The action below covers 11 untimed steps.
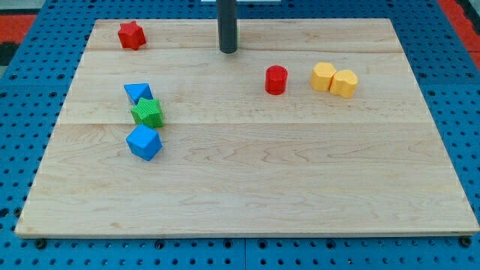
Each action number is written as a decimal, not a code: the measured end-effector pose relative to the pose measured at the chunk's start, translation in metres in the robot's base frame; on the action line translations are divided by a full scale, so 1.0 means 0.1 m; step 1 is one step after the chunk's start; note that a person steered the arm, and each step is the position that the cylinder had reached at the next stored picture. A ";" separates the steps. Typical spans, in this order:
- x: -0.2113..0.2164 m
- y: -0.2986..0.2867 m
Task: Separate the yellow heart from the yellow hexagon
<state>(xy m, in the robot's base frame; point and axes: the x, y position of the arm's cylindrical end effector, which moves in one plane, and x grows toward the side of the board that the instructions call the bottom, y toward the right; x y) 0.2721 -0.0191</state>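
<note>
Two yellow blocks touch each other at the view's upper right. The right one, with rounded lobes, looks like the yellow heart [324, 76]. The left one, with flat sides, looks like the yellow hexagon [345, 82]. My tip [228, 51] rests on the board near the view's top centre. It is well to the left of both yellow blocks and a little above them, touching no block.
A red cylinder [276, 79] stands between my tip and the yellow pair. A red star [131, 34] lies at the top left. A blue triangle [137, 92], a green star [148, 112] and a blue cube [144, 142] cluster at the left. The wooden board [247, 187] sits on a blue pegboard.
</note>
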 end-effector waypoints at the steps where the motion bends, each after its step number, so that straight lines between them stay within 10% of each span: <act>1: 0.00 -0.02; 4: 1.56 -0.87; 5: 1.87 -0.07; 8: 1.19 2.02; 11: 0.47 1.88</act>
